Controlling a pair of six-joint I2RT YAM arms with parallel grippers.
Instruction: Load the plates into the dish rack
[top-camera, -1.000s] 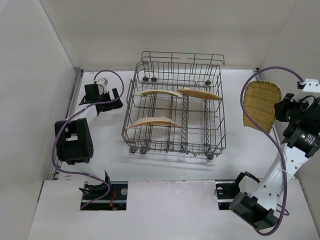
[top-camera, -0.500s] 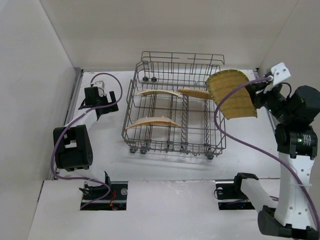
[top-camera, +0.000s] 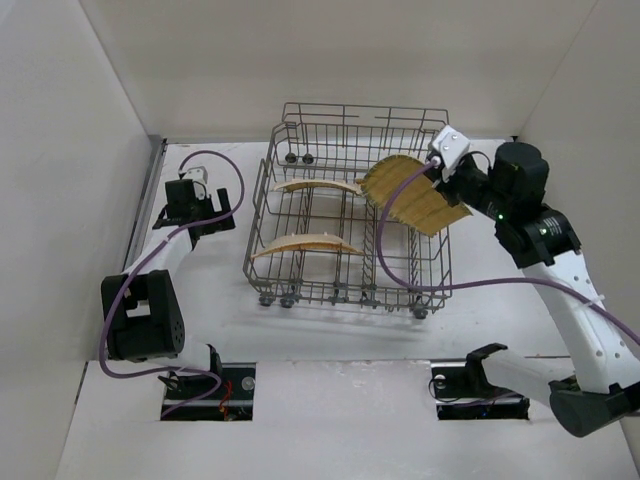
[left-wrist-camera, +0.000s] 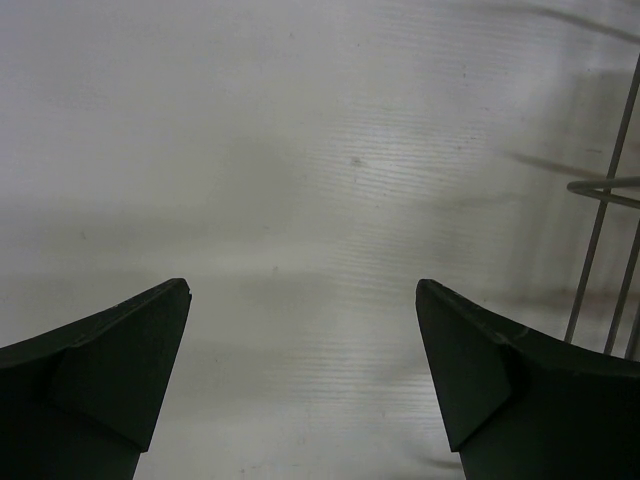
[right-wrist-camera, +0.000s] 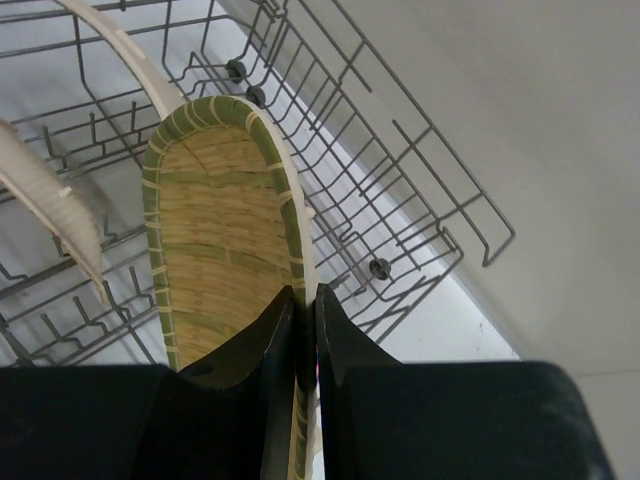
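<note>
Woven plate (top-camera: 425, 205) — farther left, over rack (top-camera: 350, 288)

dish rack (top-camera: 345, 284) mid-table, two plates (top-camera: 318, 186) inside at left, third plate (top-camera: 415, 200) above its right half

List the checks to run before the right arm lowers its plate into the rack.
1. Grip: right claw is shut on the edge of the held plate: ok.
2. Position: the held plate is above the right half of the dish rack: ok.
3. Slot beneath is free: hidden by the plate: cannot tell.
4. Front racked plate stands well left of the held plate: ok.
5. Purple cable loops over the rack's right half and may snag: not ok.
6. Left claw is open, empty and outside the rack: ok.
</note>
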